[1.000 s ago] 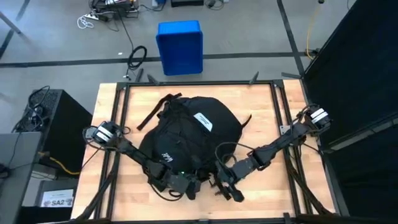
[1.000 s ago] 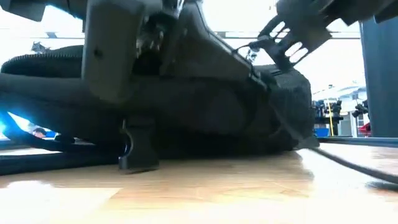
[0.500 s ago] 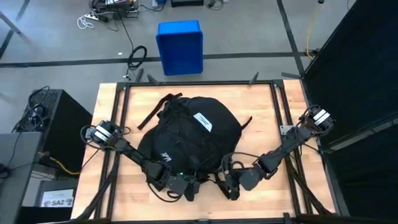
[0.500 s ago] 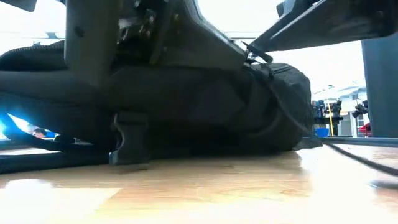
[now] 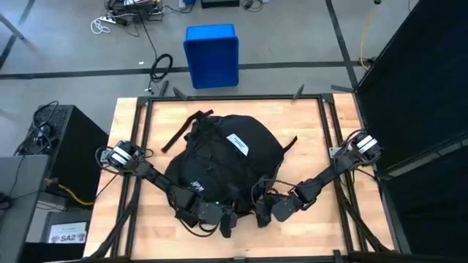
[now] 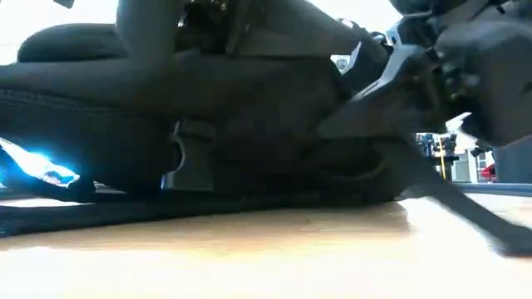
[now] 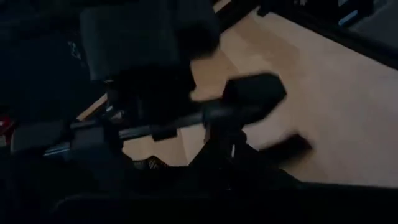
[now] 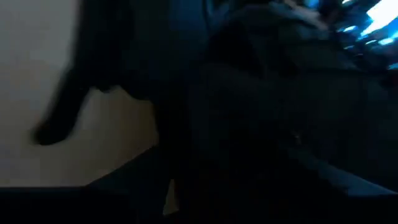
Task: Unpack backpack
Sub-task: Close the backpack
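Left gripper (image 5: 219,218): low at the near edge of the backpack (image 5: 223,157); I cannot tell how its jaws stand.
Backpack: lies on the surface (image 5: 307,139), just beyond and between both grippers, label up.
Right gripper (image 5: 265,213): pressed against the backpack's near edge, just beside the left gripper; its jaw state is also hidden, too dark.
Risk: probably snagging a loose strap (image 5: 181,130) rather than the opening; a blind pull would drag the whole backpack.
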You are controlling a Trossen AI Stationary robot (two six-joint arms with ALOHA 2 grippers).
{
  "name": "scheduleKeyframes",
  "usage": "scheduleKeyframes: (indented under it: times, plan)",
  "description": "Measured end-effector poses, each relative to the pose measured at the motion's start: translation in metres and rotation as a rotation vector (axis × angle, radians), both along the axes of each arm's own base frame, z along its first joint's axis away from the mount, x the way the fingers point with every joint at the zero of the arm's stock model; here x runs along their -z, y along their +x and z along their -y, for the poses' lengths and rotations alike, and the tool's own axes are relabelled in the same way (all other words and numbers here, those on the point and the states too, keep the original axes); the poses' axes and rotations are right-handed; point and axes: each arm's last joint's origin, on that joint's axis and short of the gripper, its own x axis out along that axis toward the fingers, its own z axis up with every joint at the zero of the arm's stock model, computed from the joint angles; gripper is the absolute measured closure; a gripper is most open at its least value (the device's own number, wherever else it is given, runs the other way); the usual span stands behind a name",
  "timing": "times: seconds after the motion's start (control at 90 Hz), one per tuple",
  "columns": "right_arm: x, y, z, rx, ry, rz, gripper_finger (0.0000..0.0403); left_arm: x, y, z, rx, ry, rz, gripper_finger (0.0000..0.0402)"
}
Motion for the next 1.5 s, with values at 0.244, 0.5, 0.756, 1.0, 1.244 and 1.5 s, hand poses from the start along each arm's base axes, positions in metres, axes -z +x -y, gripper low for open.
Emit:
scheduleKeyframes:
  times: [0.244,0.5,0.756,1.0,1.244,1.5]
  plan:
    - [-0.002,0.004,0.005,0.031,-0.048,0.02,0.0273,0.0,0.0,0.0,0.002,-0.002,-0.004,0.0401]
    - [0.0,0.0,0.006,0.106,-0.059,0.007,0.0375,-0.003,-0.009,0.002,-0.037,-0.003,-0.071,0.0401]
    - [0.001,-0.005,0.014,0.238,-0.01,-0.003,0.0375,-0.015,-0.023,-0.004,-0.103,-0.03,-0.166,0.0401]
    - [0.0,-0.002,0.019,0.265,0.011,0.009,0.0375,-0.014,-0.027,-0.006,-0.115,-0.094,-0.211,0.0401]
    - [-0.002,0.004,0.023,0.224,0.082,0.023,0.0375,-0.014,-0.027,-0.005,-0.126,-0.137,-0.204,0.04]
    - [-0.003,0.005,0.025,0.237,0.073,0.067,0.0376,-0.011,-0.033,0.005,-0.018,-0.185,-0.257,0.0343]
